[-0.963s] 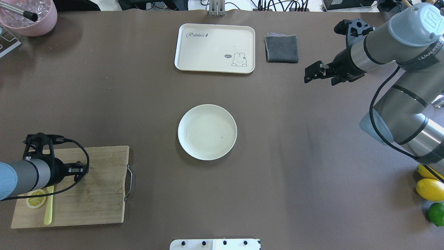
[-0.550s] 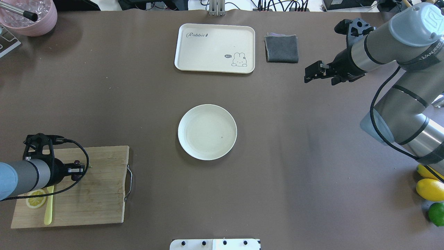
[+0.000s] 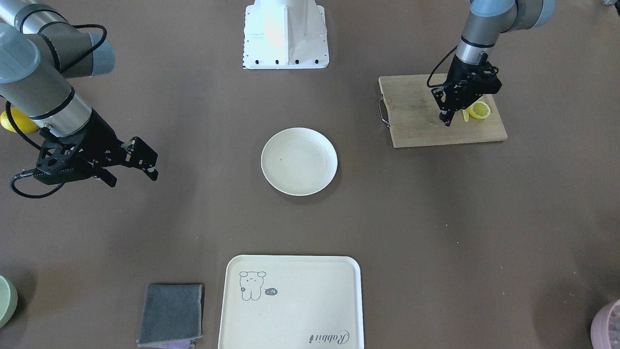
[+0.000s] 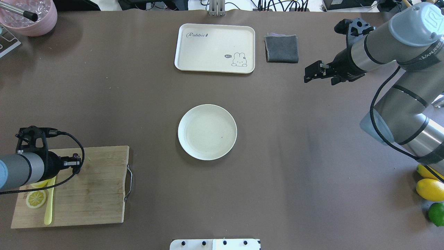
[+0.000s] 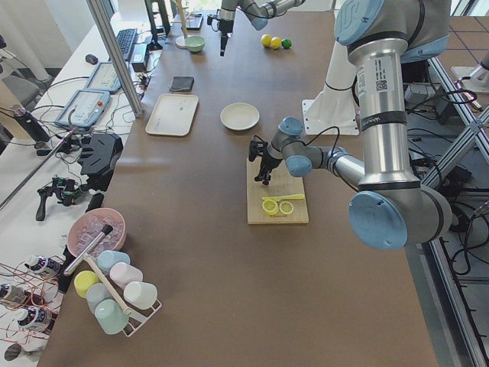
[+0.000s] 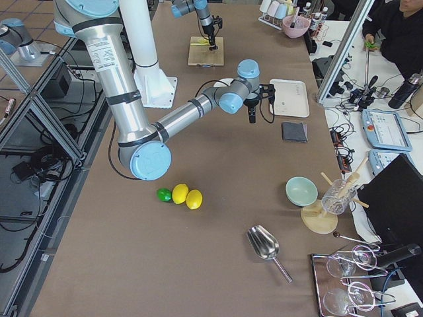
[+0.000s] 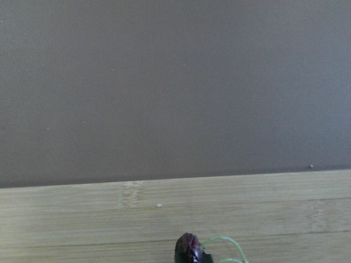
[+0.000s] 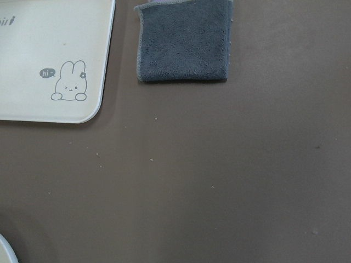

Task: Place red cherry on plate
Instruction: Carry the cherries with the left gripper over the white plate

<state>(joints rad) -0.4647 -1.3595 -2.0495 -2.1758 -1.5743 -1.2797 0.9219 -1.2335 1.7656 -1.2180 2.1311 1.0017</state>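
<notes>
The left tool (image 3: 448, 121) pinches the red cherry (image 7: 189, 251) just above the cutting board (image 4: 100, 194). The plate (image 4: 207, 132) lies well beyond its tips. The right tool (image 3: 134, 178) hangs wide over the tabletop (image 4: 295, 156).

Silver-grey arms (image 4: 378, 48) with pale-blue joint caps (image 4: 416, 24) — black cables (image 4: 370, 109), black open-framed jaws — and a white, dark-screwed base (image 3: 286, 34).

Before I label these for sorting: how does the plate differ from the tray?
The plate is round; the tray is rectangular with rounded corners. The plate is plain but for a dark speck; the tray bears a rabbit drawing and lettering. The plate lies apart from other things; the tray lies beside a grey cloth. Both are cream, shallow and hold nothing.
</notes>
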